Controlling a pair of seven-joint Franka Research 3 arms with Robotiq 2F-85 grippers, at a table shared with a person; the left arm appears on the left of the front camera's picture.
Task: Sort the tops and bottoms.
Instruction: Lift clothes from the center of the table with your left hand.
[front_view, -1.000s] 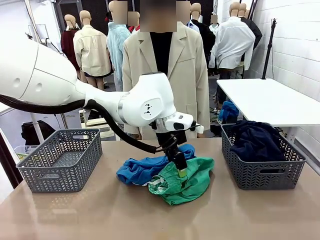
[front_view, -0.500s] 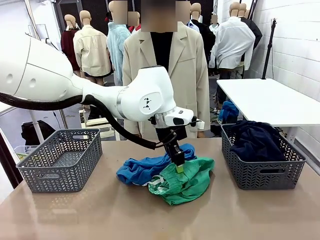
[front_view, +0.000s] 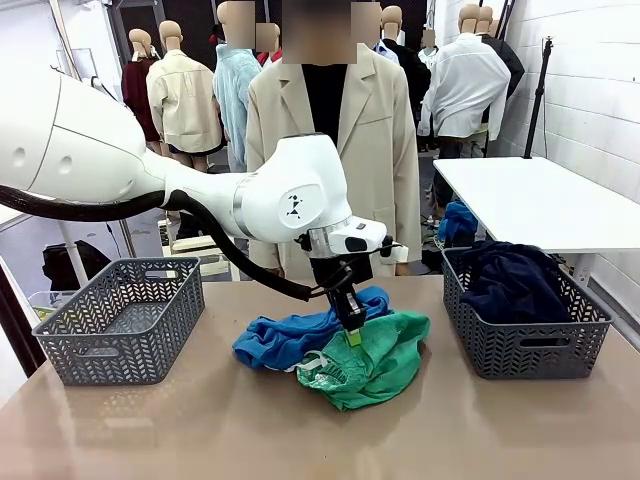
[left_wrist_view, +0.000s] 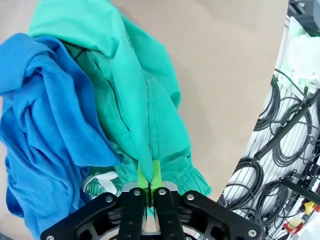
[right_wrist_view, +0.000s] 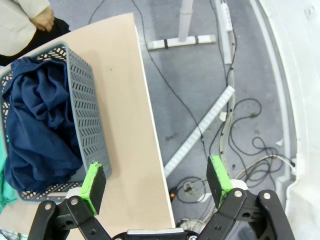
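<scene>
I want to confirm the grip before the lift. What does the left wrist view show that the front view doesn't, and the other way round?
Left wrist view: the pads of the left gripper pinched together on a fold of the green garment, its white drawstring, and cables past the table edge.
Front view: the left basket, the right basket holding the navy garment, and a person across the table.
Both: the left gripper shut on the green garment, with the blue garment lying against it.
</scene>
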